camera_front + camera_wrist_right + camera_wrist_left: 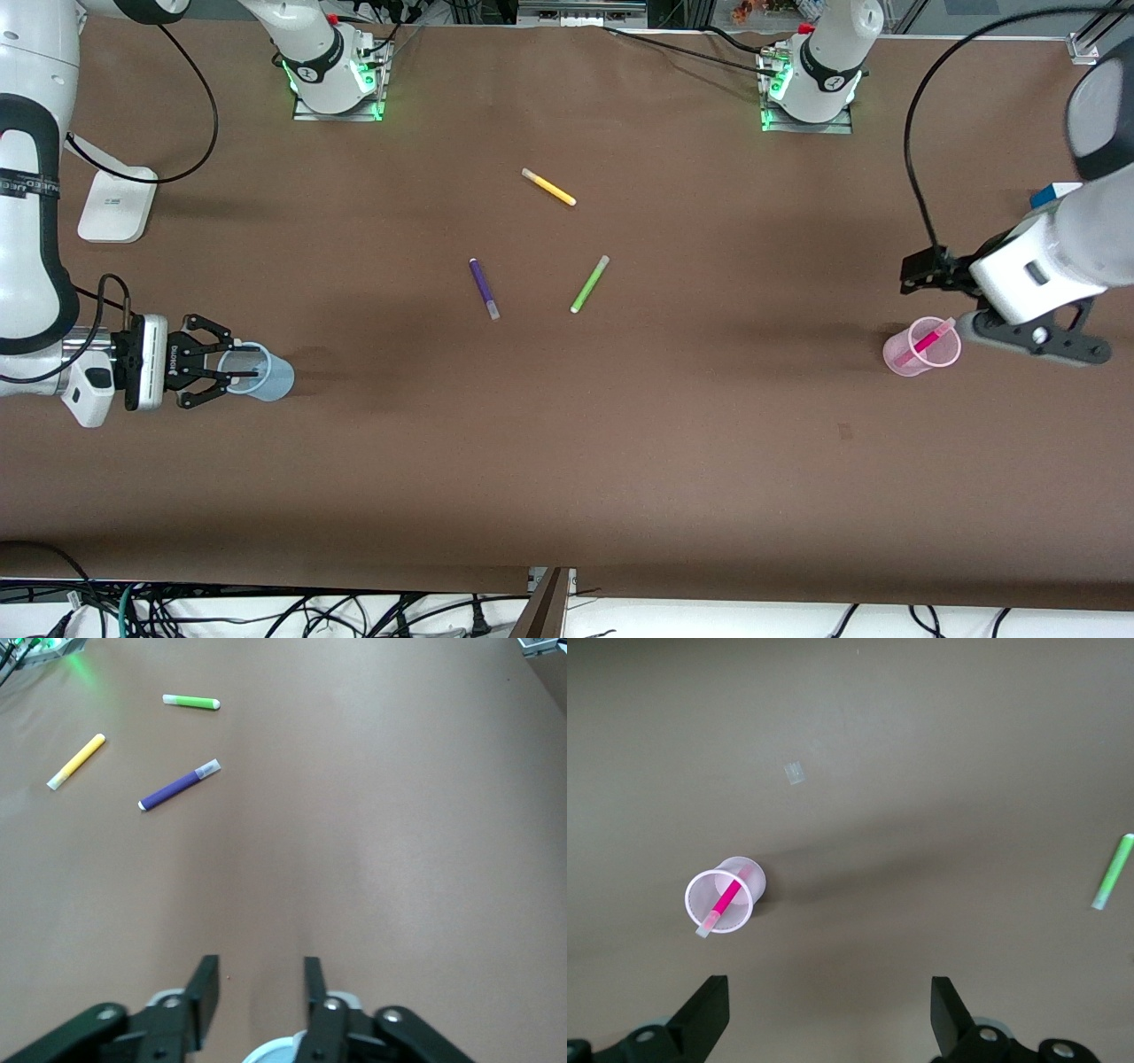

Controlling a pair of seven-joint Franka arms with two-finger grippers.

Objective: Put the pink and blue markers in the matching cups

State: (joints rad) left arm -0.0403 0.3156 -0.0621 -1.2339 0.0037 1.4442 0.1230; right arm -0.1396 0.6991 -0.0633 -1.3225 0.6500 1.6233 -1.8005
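The pink marker [924, 343] stands tilted inside the pale pink cup [921, 346], its pale cap resting on the rim. The cup stands upright at the left arm's end of the table. In the left wrist view the same cup [723, 896] holds the marker [726, 898] slanted across its mouth.

The left gripper [829, 1014] hovers over the table just beside the pink cup. Its fingers are spread wide apart and hold nothing.

The pale blue cup [260, 372] stands at the right arm's end of the table. The right gripper [232, 372] is at the cup's rim, with its black fingers [206, 338] over the cup mouth. In the right wrist view the fingers [202, 997] stand parted with a gap between them, and the cup rim [275, 1051] shows just below. A blue marker cannot be made out in the cup.

Three other markers lie flat near the table centre, well apart from both cups: a yellow marker [548, 187] farthest from the front camera, then a purple marker [484, 288] and a lime green marker [589, 283] nearer to it
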